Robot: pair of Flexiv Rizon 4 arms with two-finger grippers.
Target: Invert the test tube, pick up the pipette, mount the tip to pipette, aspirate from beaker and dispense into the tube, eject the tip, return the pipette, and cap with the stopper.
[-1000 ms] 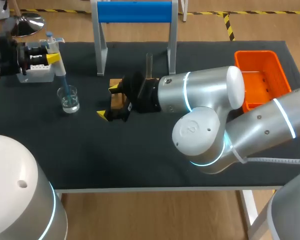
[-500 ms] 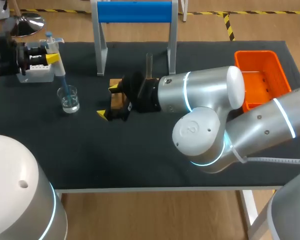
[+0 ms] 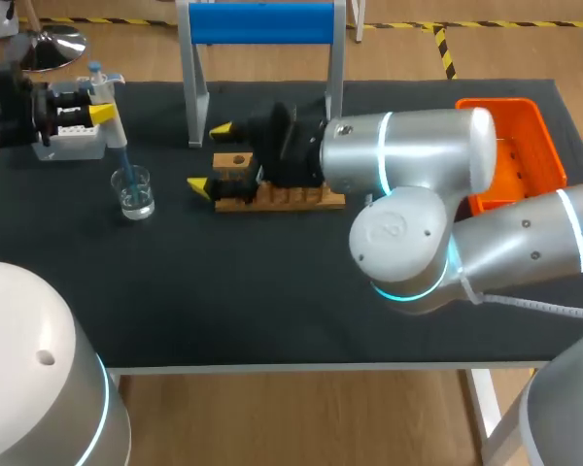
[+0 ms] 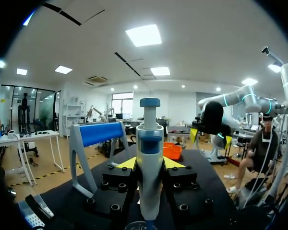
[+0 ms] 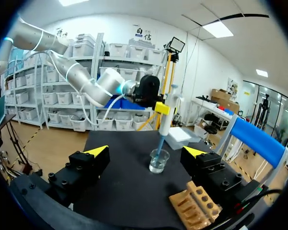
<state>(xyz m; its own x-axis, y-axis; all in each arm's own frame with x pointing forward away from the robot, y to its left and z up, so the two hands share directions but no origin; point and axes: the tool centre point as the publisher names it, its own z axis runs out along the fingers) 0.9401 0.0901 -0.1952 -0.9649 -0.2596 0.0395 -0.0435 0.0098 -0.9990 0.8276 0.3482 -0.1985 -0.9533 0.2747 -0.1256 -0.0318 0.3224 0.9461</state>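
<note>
Clear glass beaker [image 3: 134,194], wood rack [image 3: 284,199], matt blk table [image 3: 272,291], glossy plastic bin [image 3: 496,105]

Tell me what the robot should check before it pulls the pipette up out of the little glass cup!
1. Left tool shut on the white-and-blue pipette: ok.
2. The pipette's blue tip dips into the clear glass beaker: ok.
3. Liquid in the beaker: ok, some clear liquid shows at the bottom.
4. Right tool open, empty and apart from the beaker: ok.
5. A test tube standing ready in the wooden rack: cannot tell, because the right arm covers much of the rack.
</note>
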